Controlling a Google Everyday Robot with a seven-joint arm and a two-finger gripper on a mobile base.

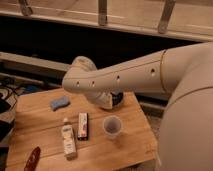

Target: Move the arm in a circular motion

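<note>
The cream-white arm reaches from the right across the middle of the view, with a row of small dark screw holes along its thick segment. Its rounded joint hangs over the far side of the wooden table. Below the joint, a white wrist part, with a dark bowl behind it, sits just above the table's far edge behind the cup. It is mostly hidden by the arm.
On the table lie a blue sponge, a white bottle, a dark red packet, a pale cup and a red object at the front left edge. A dark wall and railing stand behind.
</note>
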